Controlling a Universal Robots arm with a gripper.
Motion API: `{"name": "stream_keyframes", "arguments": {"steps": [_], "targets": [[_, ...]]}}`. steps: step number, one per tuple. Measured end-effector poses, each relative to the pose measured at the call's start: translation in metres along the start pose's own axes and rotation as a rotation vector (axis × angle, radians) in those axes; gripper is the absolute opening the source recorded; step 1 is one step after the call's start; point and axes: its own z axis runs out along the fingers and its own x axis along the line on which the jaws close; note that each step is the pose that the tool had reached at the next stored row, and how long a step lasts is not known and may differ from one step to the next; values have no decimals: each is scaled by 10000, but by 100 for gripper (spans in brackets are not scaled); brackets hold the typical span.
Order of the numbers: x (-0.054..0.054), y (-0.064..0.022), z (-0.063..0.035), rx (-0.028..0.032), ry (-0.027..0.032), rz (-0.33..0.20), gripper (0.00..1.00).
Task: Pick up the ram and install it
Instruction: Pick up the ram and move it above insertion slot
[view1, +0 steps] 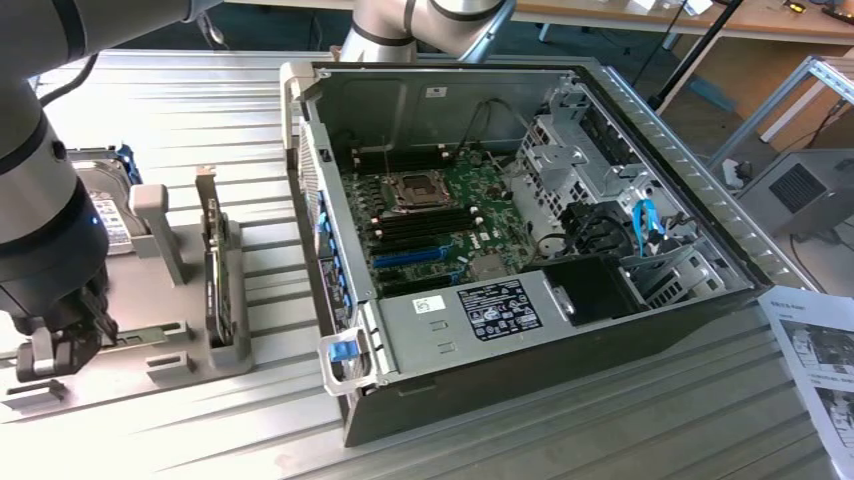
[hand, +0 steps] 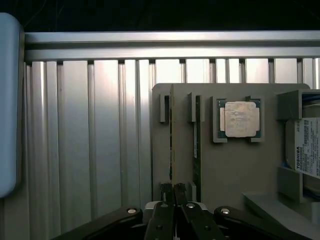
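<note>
The ram (hand: 171, 140) is a thin green stick seen edge-on, standing upright in a slot of the grey holder (hand: 230, 170). My gripper (hand: 173, 192) is shut, and the stick's near end runs in between its dark fingertips (hand: 161, 212). In the exterior view the gripper (view1: 60, 355) hangs low over the holder (view1: 174, 350) at that view's left. The open computer case (view1: 641, 120) lies in the middle, with its motherboard and black memory slots (view1: 420, 225) facing up.
A second thin dark stick (hand: 196, 145) stands in the neighbouring slot. The holder also carries a square silver processor (hand: 241, 119), a hard drive (hand: 306, 150) and an upright expansion card (view1: 214, 270). A printed sheet (view1: 814, 350) lies at the exterior view's right.
</note>
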Motion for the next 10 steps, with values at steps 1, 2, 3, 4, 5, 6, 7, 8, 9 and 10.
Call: {"name": "stream_keyframes", "arguments": {"steps": [1, 2, 3, 4, 5, 6, 7, 8, 9, 10], "targets": [[0, 0, -15, 0, 0, 0, 12], [-1, 1, -29, -1, 0, 0, 12], [-1, 1, -44, -1, 0, 0, 12], [-2, 2, -60, 0, 0, -1, 12], [-2, 3, -78, 1, -1, 0, 12], [-3, 4, -96, 0, -1, 0, 12], [-3, 4, -115, 1, -1, 0, 12], [-4, 5, -139, 1, 0, 0, 12], [-4, 6, -154, 0, 0, -1, 12], [-4, 6, -170, 0, 0, 0, 12]]}}
